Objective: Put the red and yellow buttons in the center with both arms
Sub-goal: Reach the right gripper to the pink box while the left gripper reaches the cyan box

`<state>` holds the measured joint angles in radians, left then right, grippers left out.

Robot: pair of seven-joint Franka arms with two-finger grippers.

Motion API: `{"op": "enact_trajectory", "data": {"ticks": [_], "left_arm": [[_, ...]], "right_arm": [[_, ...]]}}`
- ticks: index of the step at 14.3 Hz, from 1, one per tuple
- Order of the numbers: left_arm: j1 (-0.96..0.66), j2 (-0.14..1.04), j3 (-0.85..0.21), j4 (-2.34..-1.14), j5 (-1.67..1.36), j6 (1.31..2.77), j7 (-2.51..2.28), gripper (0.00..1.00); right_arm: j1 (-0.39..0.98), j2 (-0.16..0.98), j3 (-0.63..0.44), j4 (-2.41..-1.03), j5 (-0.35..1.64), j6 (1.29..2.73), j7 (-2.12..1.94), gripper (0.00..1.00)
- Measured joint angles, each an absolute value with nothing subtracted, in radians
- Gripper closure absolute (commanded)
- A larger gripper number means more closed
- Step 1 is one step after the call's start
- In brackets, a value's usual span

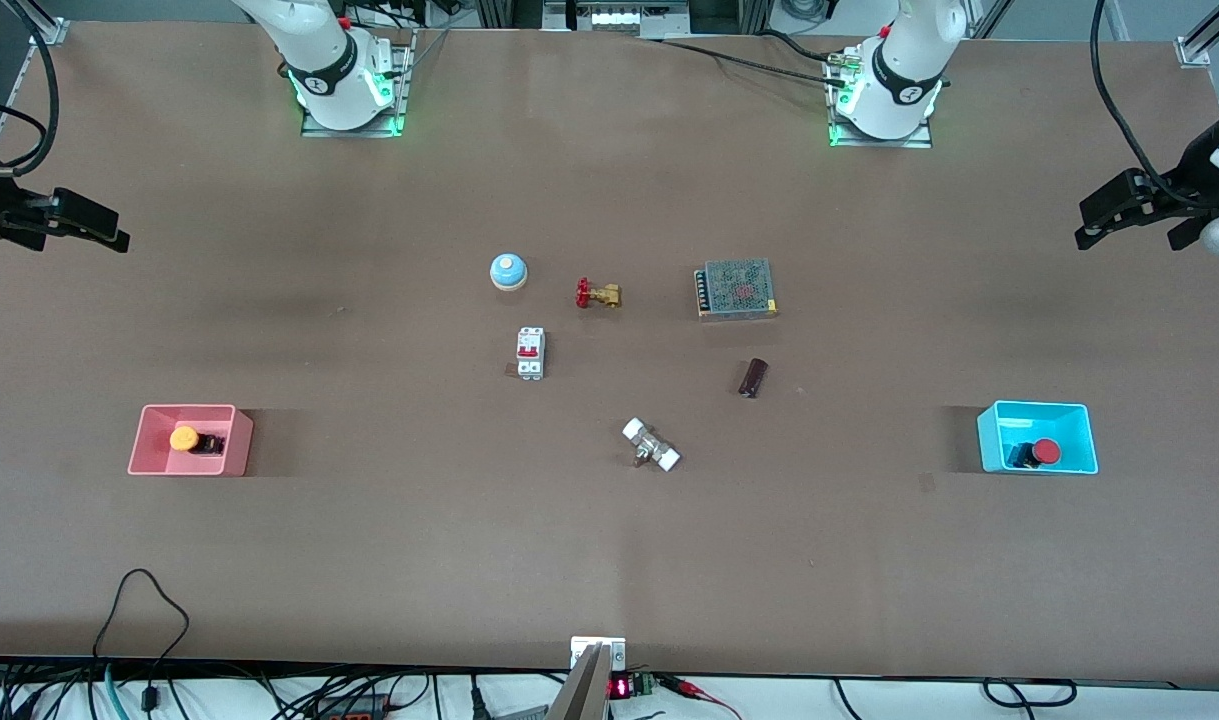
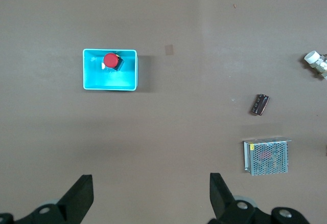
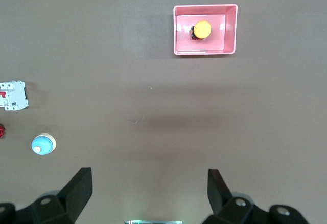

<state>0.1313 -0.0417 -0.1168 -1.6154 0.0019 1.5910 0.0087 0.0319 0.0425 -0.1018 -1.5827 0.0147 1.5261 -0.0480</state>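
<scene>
The yellow button (image 1: pixel 184 438) lies in the pink tray (image 1: pixel 189 408) toward the right arm's end of the table; the right wrist view shows both the button (image 3: pixel 202 29) and the tray (image 3: pixel 204 52). The red button (image 1: pixel 1044 452) lies in the cyan tray (image 1: pixel 1037 405) toward the left arm's end; the left wrist view shows both the button (image 2: pixel 111 60) and the tray (image 2: pixel 110 88). My left gripper (image 1: pixel 1104 215) (image 2: pixel 152 183) and my right gripper (image 1: pixel 84 222) (image 3: pixel 149 178) are open, empty and high over the table's ends. The brown table centre (image 1: pixel 619 370) holds several objects.
Round the centre stand a blue bell (image 1: pixel 508 271), a red-handled brass valve (image 1: pixel 597 294), a mesh-covered power supply (image 1: pixel 736 288), a white circuit breaker (image 1: pixel 530 353), a dark cylinder (image 1: pixel 753 377) and a white-ended metal fitting (image 1: pixel 651 445).
</scene>
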Motion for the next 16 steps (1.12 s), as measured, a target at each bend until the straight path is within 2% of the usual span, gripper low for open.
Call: {"op": "enact_trajectory", "data": {"ticks": [7, 11, 16], "left_arm": [[0.131, -0.042, -0.117, -1.615, 0.002, 1.591, 0.009, 0.00], [0.131, -0.042, -0.117, -1.615, 0.002, 1.591, 0.009, 0.00], [0.138, -0.017, -0.116, -1.616, 0.003, 1.591, 0.015, 0.00]], "right_arm": [[0.032, 0.061, -0.100, -1.591, -0.005, 1.548, -0.048, 0.00], [0.009, 0.212, -0.101, -1.610, -0.017, 1.745, -0.060, 0.00], [-0.035, 0.402, -0.102, -1.596, -0.017, 1.914, -0.106, 0.00]]}}
